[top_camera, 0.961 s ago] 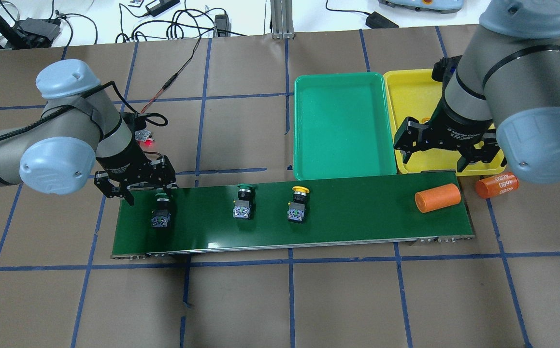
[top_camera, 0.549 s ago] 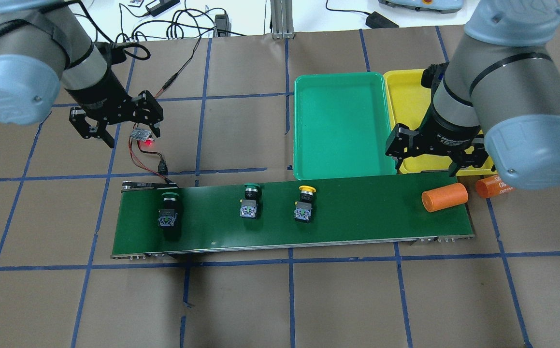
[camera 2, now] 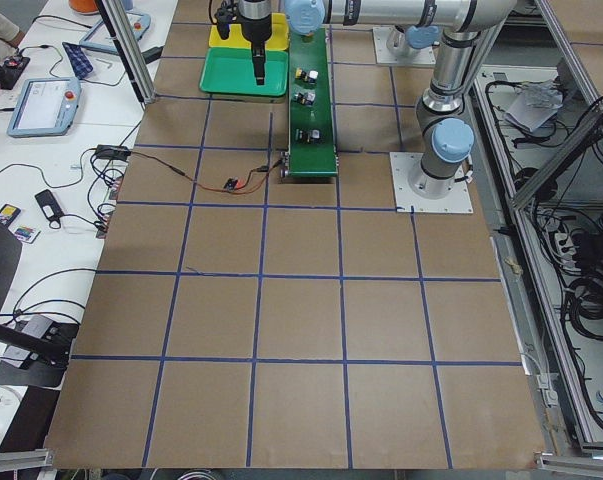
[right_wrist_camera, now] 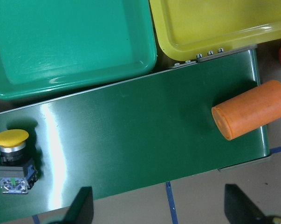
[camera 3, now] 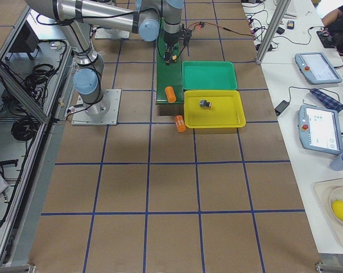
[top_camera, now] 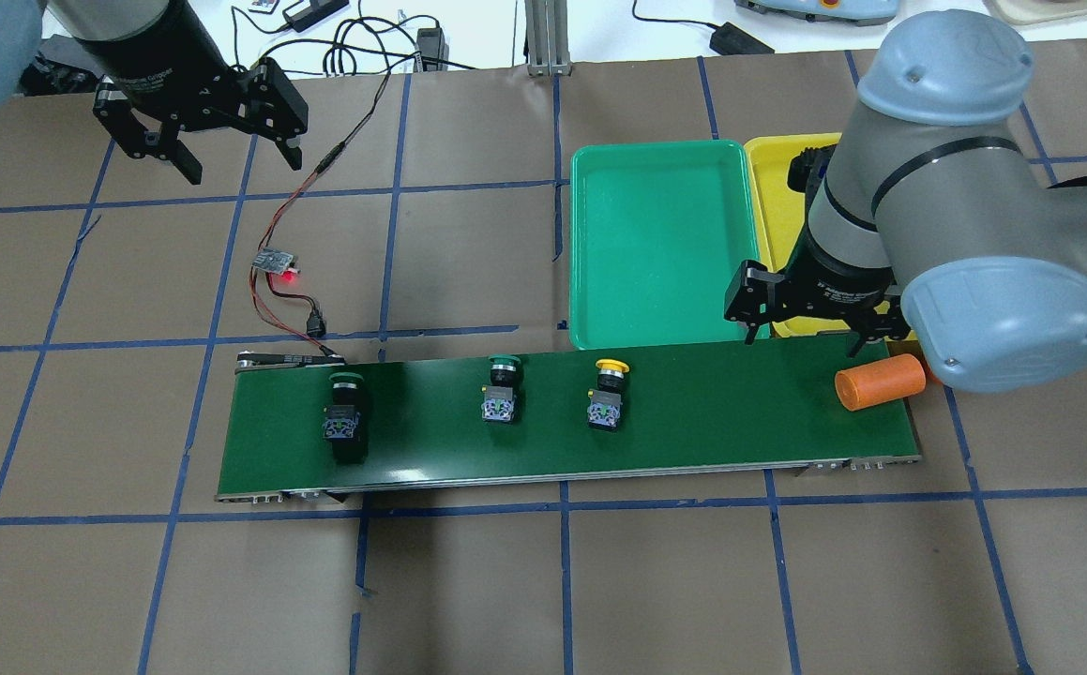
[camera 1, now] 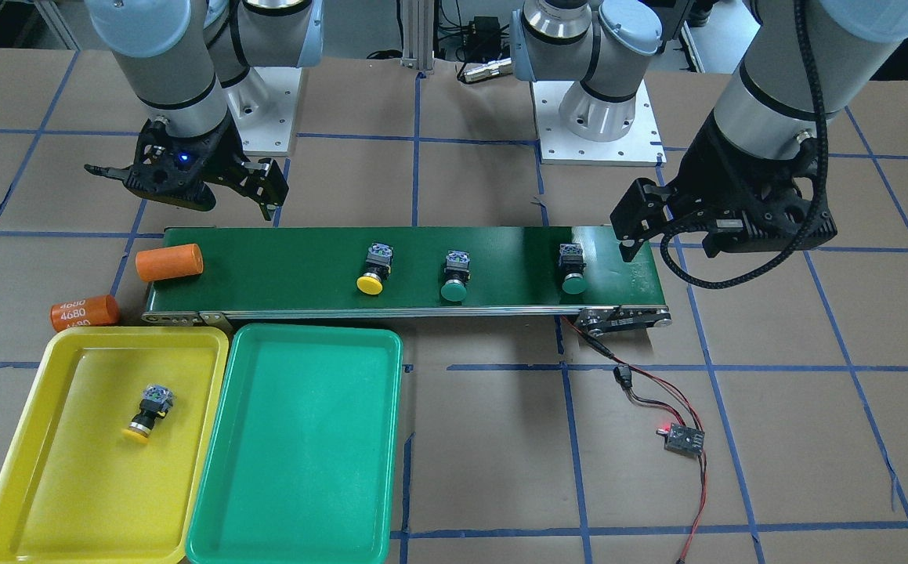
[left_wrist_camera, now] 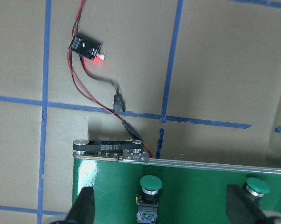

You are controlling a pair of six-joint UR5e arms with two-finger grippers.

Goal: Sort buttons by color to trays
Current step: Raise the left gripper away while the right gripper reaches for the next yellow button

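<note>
Three buttons stand on the dark-green belt point(top_camera: 712, 412): a green one point(top_camera: 344, 419) at the left end, a green one point(top_camera: 503, 391) in the middle, and a yellow one point(top_camera: 608, 397) to its right. Another yellow button point(camera 1: 148, 411) lies in the yellow tray point(camera 1: 70, 470); the overhead view hides it behind my right arm. The green tray point(top_camera: 660, 244) holds nothing. My left gripper point(top_camera: 241, 161) hangs open and empty, high over the far-left table. My right gripper point(top_camera: 803, 339) is open and empty over the belt's far edge by the trays' near corners.
An orange cylinder point(top_camera: 879, 382) lies on the belt's right end, and a second one point(camera 1: 84, 312) lies on the table beside it. A small board with a red light point(top_camera: 279, 264) and its wires run to the belt's left end.
My left gripper has risen and pulled back from the leftmost green button toward the far left. My right gripper has shifted from over the yellow tray toward the belt. The buttons and cylinder have drifted right.
</note>
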